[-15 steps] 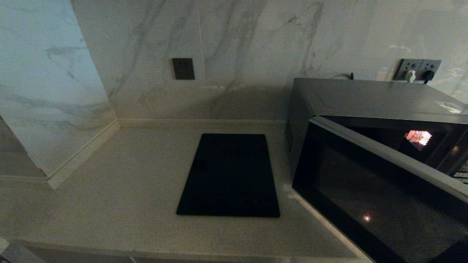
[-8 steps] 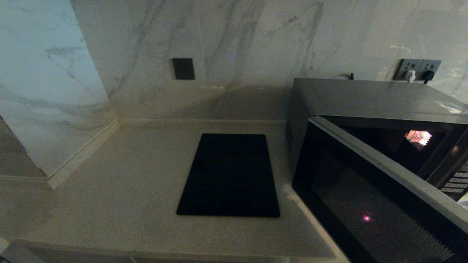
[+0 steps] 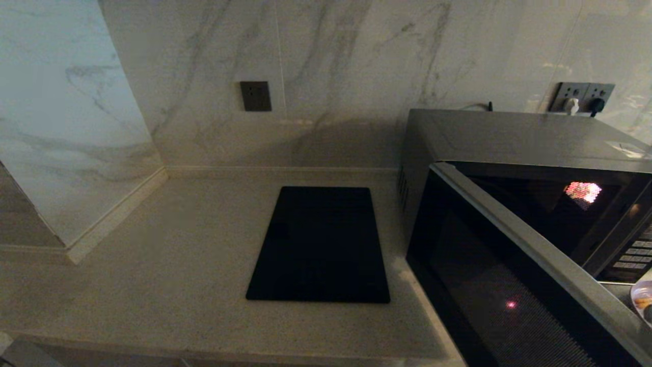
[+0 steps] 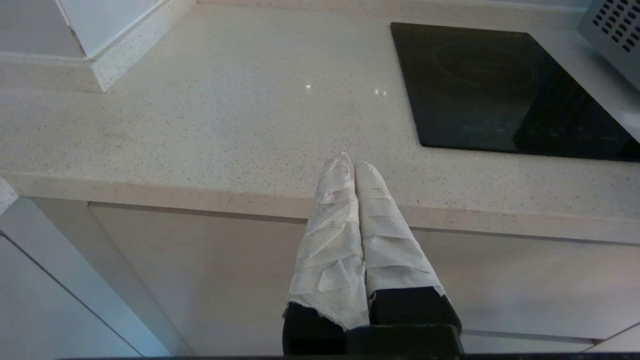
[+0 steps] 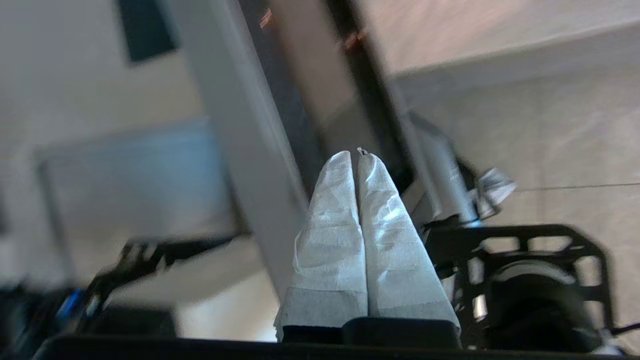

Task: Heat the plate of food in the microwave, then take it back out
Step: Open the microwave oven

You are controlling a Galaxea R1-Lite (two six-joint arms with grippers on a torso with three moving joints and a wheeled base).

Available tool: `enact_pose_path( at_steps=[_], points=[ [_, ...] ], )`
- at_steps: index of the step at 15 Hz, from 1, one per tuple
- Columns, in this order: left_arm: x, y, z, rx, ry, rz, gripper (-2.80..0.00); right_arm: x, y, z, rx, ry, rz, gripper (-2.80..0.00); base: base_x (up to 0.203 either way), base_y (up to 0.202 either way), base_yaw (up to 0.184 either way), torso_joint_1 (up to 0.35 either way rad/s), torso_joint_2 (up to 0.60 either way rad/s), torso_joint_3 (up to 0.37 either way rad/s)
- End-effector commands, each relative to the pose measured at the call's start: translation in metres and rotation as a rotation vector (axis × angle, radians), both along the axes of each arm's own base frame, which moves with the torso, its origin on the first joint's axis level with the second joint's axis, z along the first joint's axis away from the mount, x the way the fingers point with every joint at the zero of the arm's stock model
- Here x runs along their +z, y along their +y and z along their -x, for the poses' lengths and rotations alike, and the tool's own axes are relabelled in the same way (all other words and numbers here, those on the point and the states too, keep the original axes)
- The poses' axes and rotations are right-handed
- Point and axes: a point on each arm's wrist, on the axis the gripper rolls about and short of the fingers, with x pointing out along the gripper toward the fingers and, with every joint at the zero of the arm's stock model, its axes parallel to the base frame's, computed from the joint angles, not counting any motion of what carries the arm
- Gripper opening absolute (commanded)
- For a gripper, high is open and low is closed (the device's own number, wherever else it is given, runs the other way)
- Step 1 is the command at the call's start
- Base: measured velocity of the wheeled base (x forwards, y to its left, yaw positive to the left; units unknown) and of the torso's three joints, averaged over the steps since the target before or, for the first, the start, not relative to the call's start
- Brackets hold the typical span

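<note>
The microwave (image 3: pixel 514 168) is standing on the desk (image 3: pixel 168 285), just right of the black slab (image 3: pixel 320 245). Its door (image 3: pixel 509 285) is standing open, swung out toward me, and the keypad (image 3: pixel 631 257) is showing behind the door's top edge. The plate (image 3: pixel 643 302) is sitting at the far right, beyond the door's top edge and just below the keypad, with orange food on it; only its edge is showing. My left fingers (image 4: pixel 353 167) are pressed together, gripping nothing, and are hanging in front of the desk's front edge, left of the slab. My right fingers (image 5: pixel 358 160) are clenched on nothing, close beside the door's pale edge (image 5: pixel 240 150).
</note>
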Motion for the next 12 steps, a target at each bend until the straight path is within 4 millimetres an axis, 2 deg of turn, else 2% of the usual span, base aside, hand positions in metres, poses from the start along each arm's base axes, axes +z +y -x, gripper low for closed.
enact_pose_path(
  at_steps=[1,7,12],
  points=[
    [0.0,0.0,0.0,0.001,0.0,0.0,-2.8,0.001,0.004,0.001,0.071,0.025,-0.05,-2.8,0.0,0.0,0.0,0.0,0.0,0.0],
    [0.0,0.0,0.0,0.0,0.0,0.0,-2.8,0.013,0.005,0.013,0.232,0.037,-0.209,-2.8,0.0,0.0,0.0,0.0,0.0,0.0],
    [0.0,0.0,0.0,0.001,0.001,0.0,-2.8,0.008,0.011,0.005,0.285,0.107,-0.25,-2.8,0.0,0.0,0.0,0.0,0.0,0.0]
  ],
)
